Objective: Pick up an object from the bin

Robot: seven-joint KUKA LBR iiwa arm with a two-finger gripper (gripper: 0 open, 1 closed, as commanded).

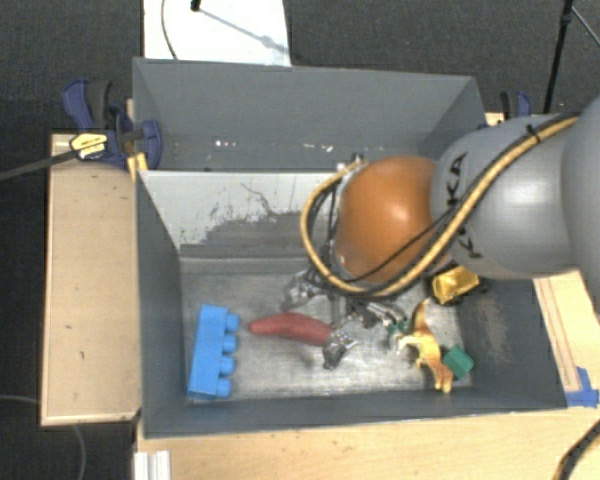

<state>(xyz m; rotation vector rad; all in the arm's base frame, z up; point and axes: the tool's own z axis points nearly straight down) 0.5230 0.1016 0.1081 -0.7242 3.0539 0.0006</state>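
While we are hanging low over the floor of the bin, we are judging this to be the reaching step, since nothing is showing as lifted. Well apart from the jaws on their left, a blue studded brick is lying flat. Next comes a red thing, long, smooth and slightly curved, tapering rather like a chilli. Its right end is lying touching or just beside the gripper, so we are taking it as the likeliest target. The orange wrist cover and its cables are masking the jaws from above, and we cannot tell whether they are standing open or closed, or whether they are round that red end. Near the jaws on their right, a yellow figure and a green block are lying together. The next move, we are thinking, is calling for centring the jaws across the red thing's narrow width, then closing and lifting.
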